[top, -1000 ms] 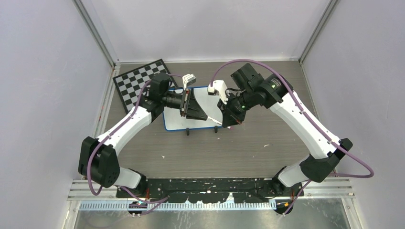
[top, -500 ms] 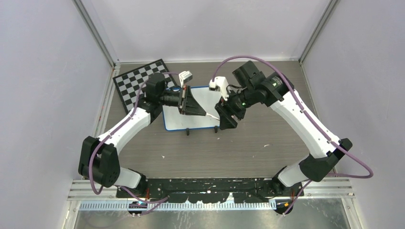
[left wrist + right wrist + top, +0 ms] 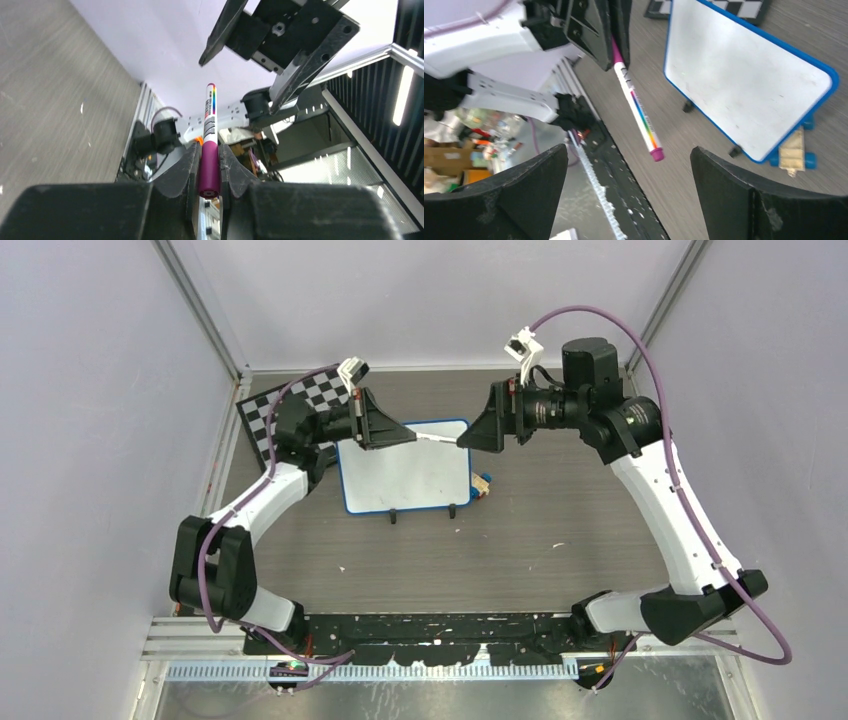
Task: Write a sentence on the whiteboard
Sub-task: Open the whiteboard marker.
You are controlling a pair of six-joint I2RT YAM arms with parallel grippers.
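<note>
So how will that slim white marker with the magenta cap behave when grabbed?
Probably stiff and light: the white marker sticks straight out of the left gripper, pinched only at its magenta end. Its smooth round barrel may slip or pivot, and would likely roll if dropped.

Black left fingers (image 3: 181, 172) pinch a marker (image 3: 209, 145): white barrel, rainbow stripe, magenta ends. Beneath the fingers, the whiteboard (image 3: 744, 75) is white, blue-framed, on a grey-brown woodgrain worktop (image 3: 520, 540).
</note>
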